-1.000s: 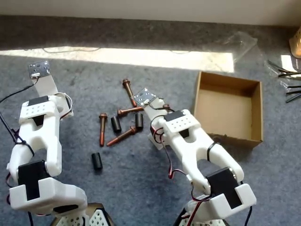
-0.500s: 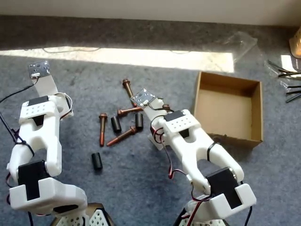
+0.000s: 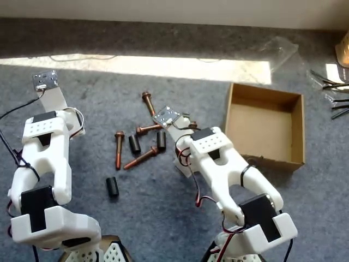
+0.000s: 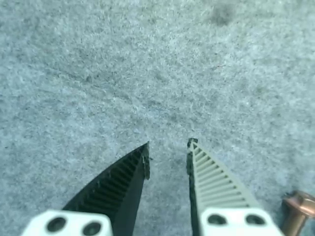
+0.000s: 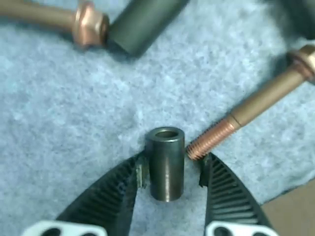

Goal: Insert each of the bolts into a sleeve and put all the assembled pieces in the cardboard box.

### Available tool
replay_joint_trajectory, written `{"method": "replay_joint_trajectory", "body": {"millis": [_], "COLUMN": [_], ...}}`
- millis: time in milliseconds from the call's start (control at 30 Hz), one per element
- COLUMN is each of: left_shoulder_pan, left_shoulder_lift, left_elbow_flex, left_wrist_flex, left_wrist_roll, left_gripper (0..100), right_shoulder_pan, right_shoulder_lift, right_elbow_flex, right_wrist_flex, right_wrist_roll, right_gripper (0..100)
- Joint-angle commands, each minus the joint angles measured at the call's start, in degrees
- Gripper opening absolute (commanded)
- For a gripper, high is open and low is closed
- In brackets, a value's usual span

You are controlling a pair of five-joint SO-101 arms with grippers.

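Note:
In the right wrist view a dark sleeve (image 5: 166, 162) lies on the grey carpet between the fingers of my right gripper (image 5: 170, 169). The gripper is open and straddles the sleeve, with a small gap on one side. A copper bolt (image 5: 256, 110) points its threaded tip at one finger (image 5: 216, 191). In the high view several copper bolts (image 3: 140, 158) and dark sleeves (image 3: 134, 144) are scattered left of the right arm (image 3: 212, 150). The cardboard box (image 3: 297, 128) stands to its right. My left gripper (image 4: 167, 157) hangs open over bare carpet beside a bolt head (image 4: 298, 211).
One sleeve (image 3: 112, 186) lies apart, nearer the left arm (image 3: 46, 142). A second sleeve (image 5: 147, 24) and a bolt head (image 5: 88, 24) lie beyond the right gripper. Cables (image 3: 335, 82) and clear plastic (image 3: 281, 49) sit at the far right.
The right gripper has shifted slightly nearer along the carpet. The left arm has not moved.

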Motion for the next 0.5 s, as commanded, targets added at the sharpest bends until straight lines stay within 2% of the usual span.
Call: {"method": "replay_joint_trajectory", "body": {"millis": [0,100,467], "left_shoulder_pan": [1.19,1.19,1.19], "left_shoulder_lift": [-0.22,-0.22,-0.22], "left_elbow_flex": [-0.31,-0.31,1.01], "left_wrist_flex": [-0.88,-0.88,-2.55], "left_wrist_roll": [0.26,0.26,0.26], "left_gripper": [13,13,13], "right_shoulder_pan": [1.27,1.27,1.01], "right_shoulder_lift": [-2.24,-6.81,-23.16], "right_elbow_flex": [-0.92,-0.75,2.68], "right_wrist_flex": [2.07,3.91,5.67], "right_wrist_roll": [1.41,1.41,1.93], "right_gripper": [22.6,26.4,26.3]}}
